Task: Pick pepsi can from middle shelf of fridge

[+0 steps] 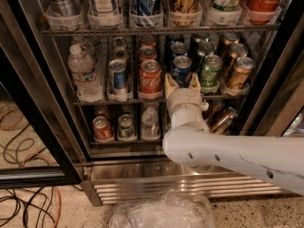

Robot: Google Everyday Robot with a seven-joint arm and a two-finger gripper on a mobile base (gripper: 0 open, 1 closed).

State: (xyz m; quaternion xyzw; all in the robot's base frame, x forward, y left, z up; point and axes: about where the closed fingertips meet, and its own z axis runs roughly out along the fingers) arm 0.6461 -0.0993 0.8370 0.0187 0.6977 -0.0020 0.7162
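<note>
The fridge [180,186] stands open in front of me, with wire racks of drinks. The pepsi can [181,68], dark blue with a silver top, stands at the front of its lane on the middle shelf [95,101]. My gripper [182,82] is at the shelf's front edge, right before the can's lower part. It is open, with one tan fingertip [169,83] at the can's left and the other at its right. The fingers hide the can's base. My white arm [228,153] reaches in from the lower right.
On the same shelf stand a water bottle [84,73], a silver-and-blue can [118,78], a red Coca-Cola can [150,78], a green can [209,71] and a bronze can [239,73]. Tall cans [146,1] fill the rack above. Cables [19,208] and crumpled plastic [161,213] lie on the floor.
</note>
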